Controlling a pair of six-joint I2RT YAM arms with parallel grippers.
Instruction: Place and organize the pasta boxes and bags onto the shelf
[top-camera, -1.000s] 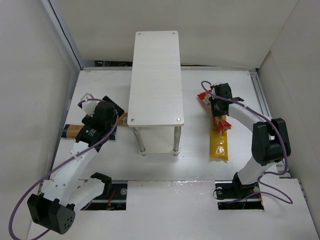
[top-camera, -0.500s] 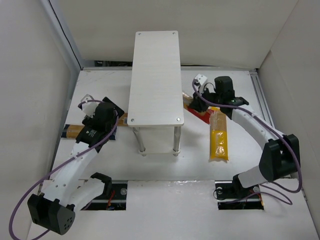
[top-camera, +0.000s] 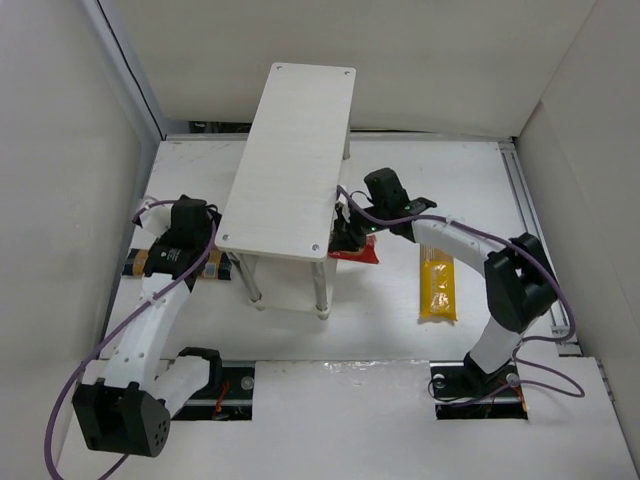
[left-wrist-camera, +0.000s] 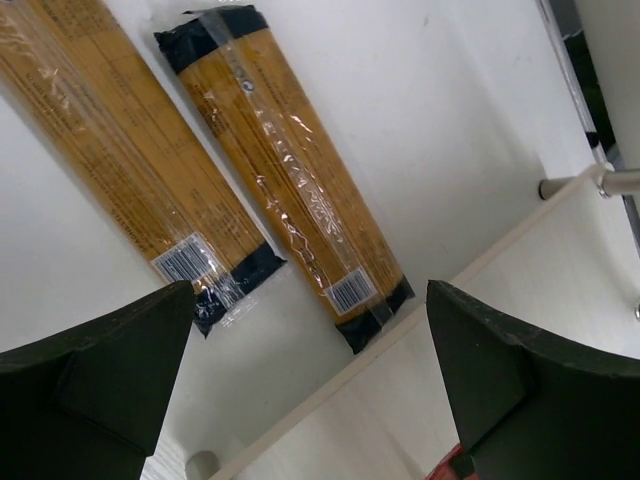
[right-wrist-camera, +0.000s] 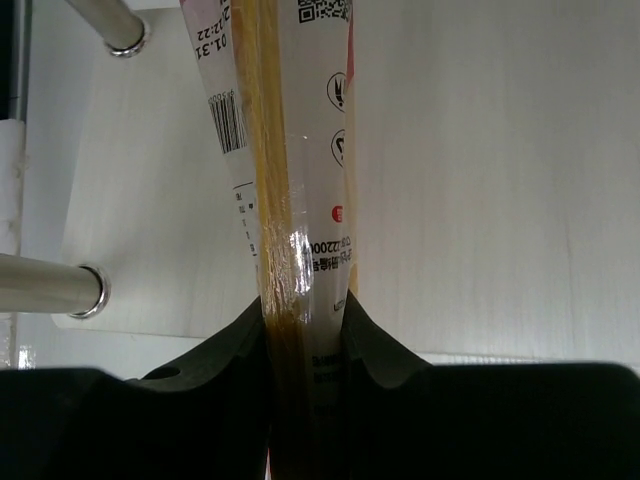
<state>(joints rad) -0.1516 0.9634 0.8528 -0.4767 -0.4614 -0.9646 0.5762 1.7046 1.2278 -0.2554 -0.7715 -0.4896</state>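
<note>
The shelf (top-camera: 290, 150) stands skewed in the middle, its near end swung left. My right gripper (top-camera: 345, 232) is shut on the red bag (top-camera: 357, 252), with most of the bag under the top board. In the right wrist view the bag (right-wrist-camera: 300, 190) runs from between my fingers (right-wrist-camera: 225, 350) over the lower board (right-wrist-camera: 500, 180). The yellow bag (top-camera: 437, 282) lies on the table to the right. My left gripper (top-camera: 183, 255) is open above the two pasta boxes (top-camera: 142, 262). They lie side by side in the left wrist view (left-wrist-camera: 290, 190), (left-wrist-camera: 110, 160), their navy ends near the shelf's lower board (left-wrist-camera: 480, 340).
The shelf's metal legs (right-wrist-camera: 55, 285) stand left of the held bag, and one leg (left-wrist-camera: 600, 182) shows in the left wrist view. White walls close the table on the left, back and right. A rail (top-camera: 525, 215) runs along the right edge.
My right gripper has carried the red bag left, in under the shelf's top board. The shelf's near end has swung left. My left gripper has shifted slightly left, over the pasta boxes.
</note>
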